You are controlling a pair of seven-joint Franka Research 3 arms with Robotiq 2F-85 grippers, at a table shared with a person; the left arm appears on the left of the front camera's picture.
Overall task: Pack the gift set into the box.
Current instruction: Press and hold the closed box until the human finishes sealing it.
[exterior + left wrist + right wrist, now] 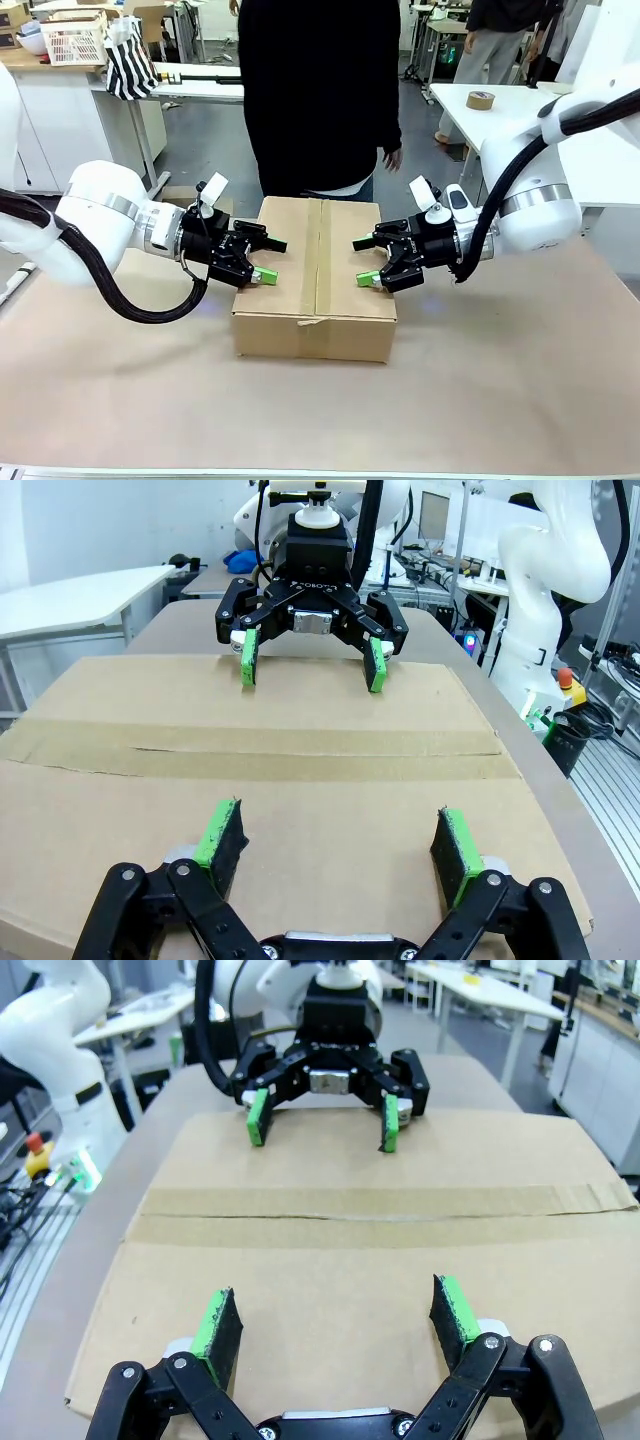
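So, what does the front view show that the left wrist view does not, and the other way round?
Front view: a person in a black top standing behind the box, the box's front wall, and a tape roll on a white table farther back.
Left wrist view: a thin dark line along the taped seam, seen close, and a red button near the right arm's base.
Both: the box with its flaps closed, and the left gripper and right gripper, open above opposite ends of its top.

Bright, even overhead light – soft shadows under the box (315, 270); wrist views bend at the edges
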